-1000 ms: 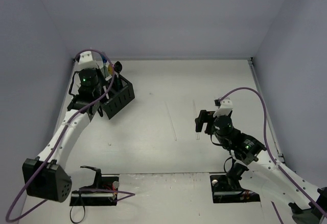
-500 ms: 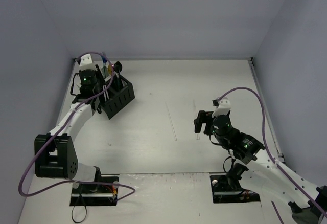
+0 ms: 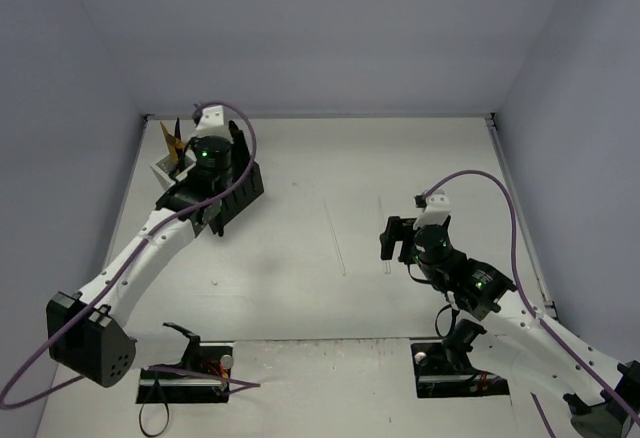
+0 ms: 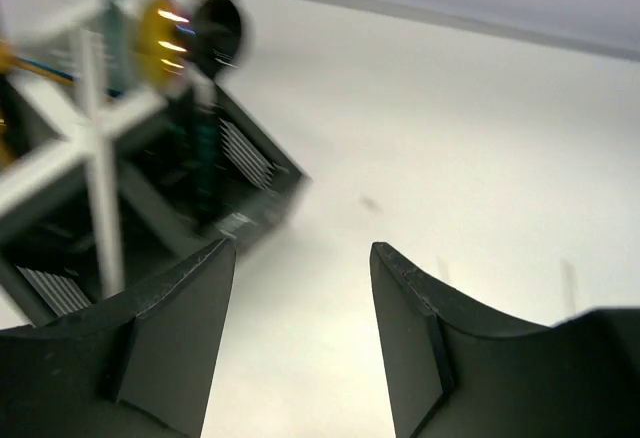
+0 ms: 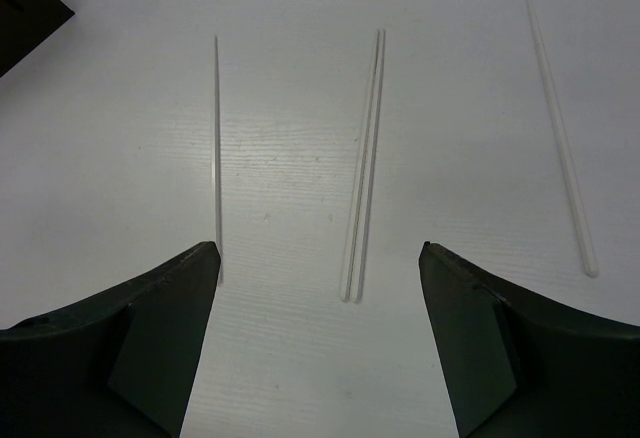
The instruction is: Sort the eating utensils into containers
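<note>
Jaws of the left gripper (image 4: 300, 258) stand apart and empty, just right of the containers (image 4: 250, 170) at the left of its wrist view. A gold utensil (image 4: 160, 33) and a black utensil (image 4: 215, 28) stand upright inside; the blur hides which bins. The right gripper (image 5: 318, 258) gapes wide, empty, over thin white sticks (image 5: 362, 168) lying on the table (image 5: 470, 48).

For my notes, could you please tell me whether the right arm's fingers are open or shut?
Open: the right arm's black fingers stand wide apart, empty, above thin white sticks on the white table.
</note>
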